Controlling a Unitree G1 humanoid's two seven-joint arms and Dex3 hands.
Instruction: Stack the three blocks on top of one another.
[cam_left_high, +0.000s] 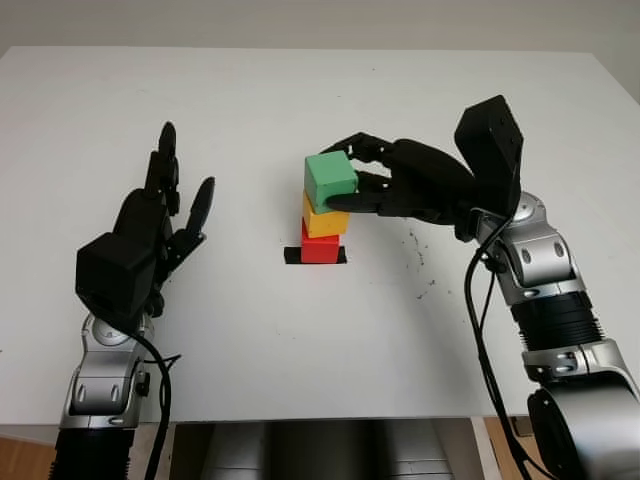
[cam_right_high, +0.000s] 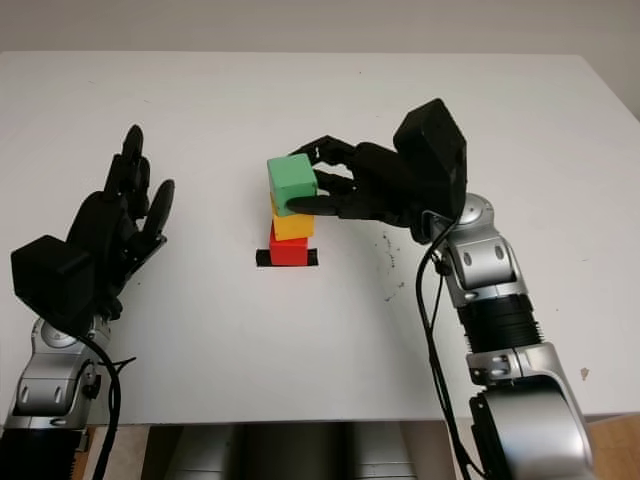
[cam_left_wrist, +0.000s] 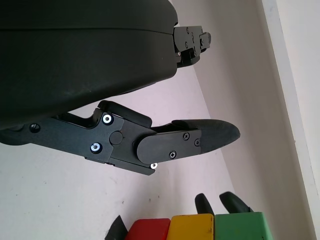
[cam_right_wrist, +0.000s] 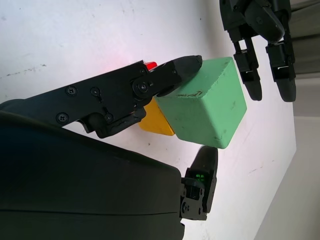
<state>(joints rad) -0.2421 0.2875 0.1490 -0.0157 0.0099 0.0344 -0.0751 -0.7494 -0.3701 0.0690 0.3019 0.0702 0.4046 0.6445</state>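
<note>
A red block (cam_left_high: 320, 248) stands on a black mark at the middle of the white table (cam_left_high: 300, 340). A yellow block (cam_left_high: 325, 221) sits on top of it. The green block (cam_left_high: 330, 177) is uppermost, touching the yellow one, slightly tilted and shifted to the right. My right hand (cam_left_high: 354, 165) reaches in from the right and is opening to let go of the green block (cam_right_wrist: 207, 102), one finger on its front side and others behind it. My left hand (cam_left_high: 165, 215) is open, off to the left of the stack, above the table. The stack also appears beside the left hand: red (cam_left_wrist: 147, 230), yellow (cam_left_wrist: 192, 227), green (cam_left_wrist: 240, 227).
A black tape mark (cam_left_high: 290, 257) lies under the red block. Small dark specks (cam_left_high: 418, 252) dot the table right of the stack. The table's front edge (cam_left_high: 300, 418) runs near both forearms, and cables hang along each arm.
</note>
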